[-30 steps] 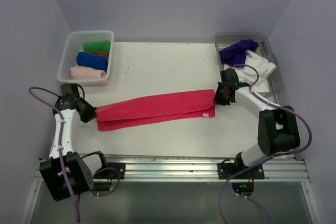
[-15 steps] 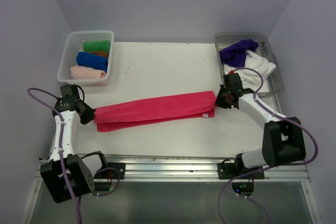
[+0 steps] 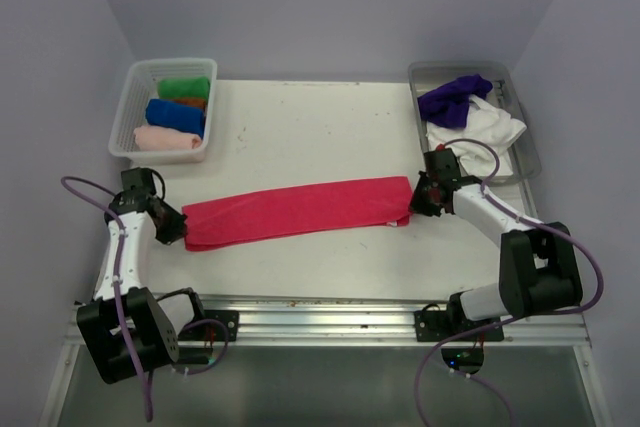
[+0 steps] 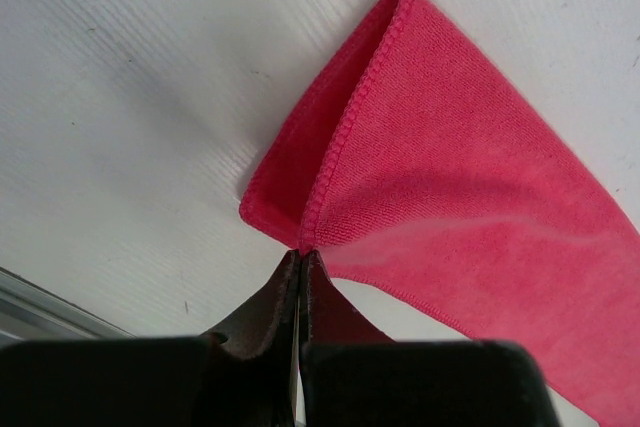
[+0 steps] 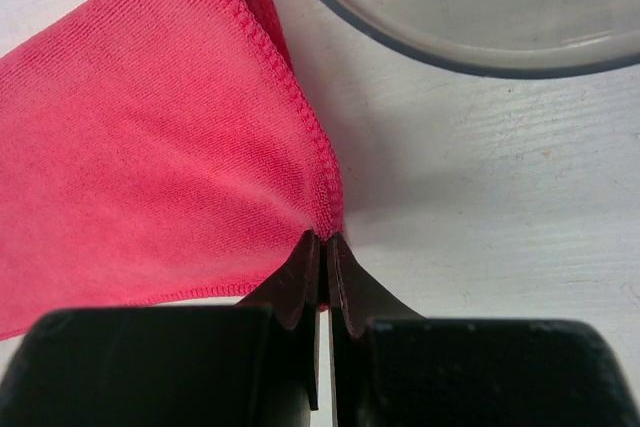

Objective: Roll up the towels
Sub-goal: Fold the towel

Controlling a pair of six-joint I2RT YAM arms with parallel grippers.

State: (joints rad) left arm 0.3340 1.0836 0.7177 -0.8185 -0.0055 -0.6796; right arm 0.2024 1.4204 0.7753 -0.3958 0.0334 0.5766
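Note:
A hot pink towel (image 3: 295, 210), folded lengthwise into a long strip, lies stretched across the table from left to right. My left gripper (image 3: 179, 227) is shut on its left end; the left wrist view shows the closed tips (image 4: 301, 255) pinching the hem of the pink towel (image 4: 450, 197). My right gripper (image 3: 414, 201) is shut on the right end, where the tips (image 5: 325, 239) nip the stitched corner of the pink towel (image 5: 150, 147). A purple towel (image 3: 452, 98) and a white towel (image 3: 488, 128) lie loose in the grey tray (image 3: 528, 142).
A white lattice basket (image 3: 132, 97) at the back left holds rolled towels: green (image 3: 184, 86), orange (image 3: 192, 102), blue (image 3: 174, 115) and pale pink (image 3: 166, 137). The tray's rounded rim (image 5: 440, 42) sits just beyond the right gripper. A metal rail (image 3: 330, 317) runs along the near edge.
Both grippers have drawn the pink towel slightly toward the near edge, and its lower flap is now tucked so the strip looks narrower and flatter. The left arm has shifted a little nearer.

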